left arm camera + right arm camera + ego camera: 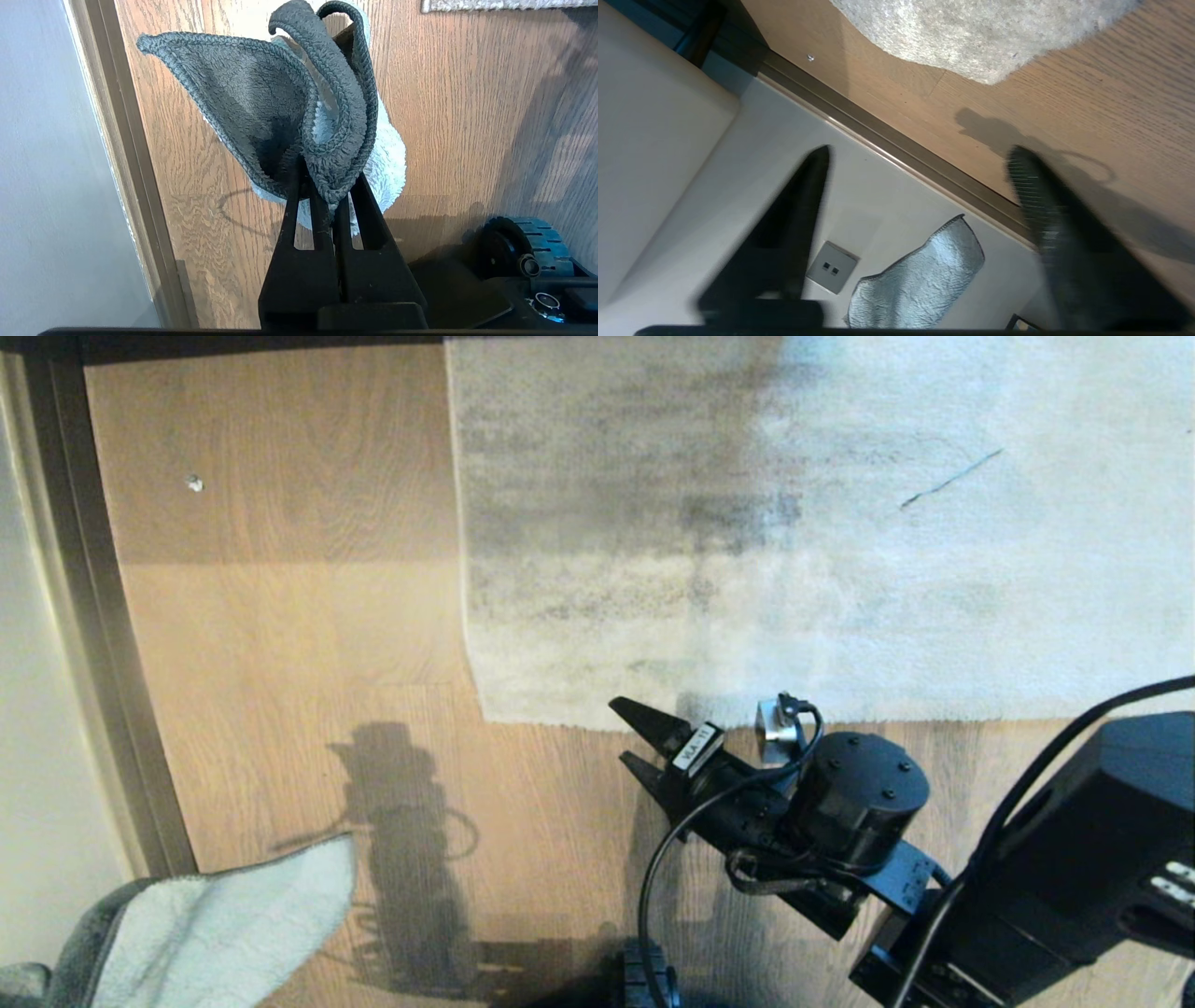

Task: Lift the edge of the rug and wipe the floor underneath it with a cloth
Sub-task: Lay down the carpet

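Both grippers busy-ish: my left gripper (327,205) is clamped on the cloth (280,107), lower left of the head view. My right gripper (627,737) hangs jaws apart, empty, centre frame, just below the rug edge (747,721) on the floor (280,635).

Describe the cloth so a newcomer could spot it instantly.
Start at the big mottled grey rug on the wood-plank floor, then go to the head view's lower left corner. There the cloth hangs pinched in the shut left gripper: small and fluffy, pale blue on one face, dark grey on the other.
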Tool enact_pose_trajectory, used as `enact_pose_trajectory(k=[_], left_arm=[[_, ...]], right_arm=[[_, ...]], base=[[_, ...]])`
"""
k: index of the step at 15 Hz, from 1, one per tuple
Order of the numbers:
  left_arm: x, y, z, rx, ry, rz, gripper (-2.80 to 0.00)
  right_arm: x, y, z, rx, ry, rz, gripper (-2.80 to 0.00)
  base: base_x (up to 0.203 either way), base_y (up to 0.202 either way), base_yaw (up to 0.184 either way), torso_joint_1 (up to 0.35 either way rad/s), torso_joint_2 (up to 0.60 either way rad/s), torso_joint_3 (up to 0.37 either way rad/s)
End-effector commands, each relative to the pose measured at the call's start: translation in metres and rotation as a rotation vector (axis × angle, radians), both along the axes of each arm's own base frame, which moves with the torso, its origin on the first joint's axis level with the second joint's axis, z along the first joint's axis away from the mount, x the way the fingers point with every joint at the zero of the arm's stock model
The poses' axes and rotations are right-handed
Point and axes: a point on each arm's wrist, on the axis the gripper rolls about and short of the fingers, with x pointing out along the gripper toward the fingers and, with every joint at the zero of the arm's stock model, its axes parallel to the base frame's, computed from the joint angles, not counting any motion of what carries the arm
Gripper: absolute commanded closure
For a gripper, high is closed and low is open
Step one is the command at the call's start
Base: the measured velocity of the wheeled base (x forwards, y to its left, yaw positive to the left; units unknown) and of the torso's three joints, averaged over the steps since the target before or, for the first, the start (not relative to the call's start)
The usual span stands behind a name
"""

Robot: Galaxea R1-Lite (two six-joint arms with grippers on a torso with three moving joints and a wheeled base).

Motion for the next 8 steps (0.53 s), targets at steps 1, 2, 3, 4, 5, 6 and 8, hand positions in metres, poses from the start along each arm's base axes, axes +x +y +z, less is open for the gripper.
enact_pose_trajectory(k=[1,2,3,4,5,6,8], left_arm=[[0.0,0.0,0.0,-0.002,0.0,0.0,0.0],[0.0,0.0,0.0,-0.001,0.0,0.0,0.0],[0.0,0.0,0.0,-0.002,0.0,0.0,0.0],[0.0,0.0,0.0,-0.001,0.0,0.0,0.0],[0.0,0.0,0.0,-0.002,0.0,0.0,0.0],[0.0,0.0,0.0,-0.002,0.0,0.0,0.0],[0.0,0.0,0.0,-0.001,0.0,0.0,0.0]], right_arm=[[0.0,-0.002,0.005,0.037,-0.029,-0.002,0.0],[0.0,-0.002,0.006,0.039,-0.032,-0.002,0.0],[0.0,-0.002,0.008,0.042,-0.037,-0.003,0.0],[-0.001,-0.003,0.009,0.045,-0.039,-0.004,0.0],[-0.001,-0.004,0.009,0.041,-0.037,-0.005,0.0],[0.0,-0.007,0.007,0.026,-0.042,-0.014,0.0],[0.003,-0.013,0.005,-0.001,-0.052,-0.037,0.0]], base=[[0.0,0.0,0.0,0.0,0.0,0.0],[0.0,0.0,0.0,0.0,0.0,0.0],[0.0,0.0,0.0,0.0,0.0,0.0],[0.0,0.0,0.0,0.0,0.0,0.0],[0.0,0.0,0.0,0.0,0.0,0.0],[0.0,0.0,0.0,0.0,0.0,0.0],[0.0,0.0,0.0,0.0,0.0,0.0]])
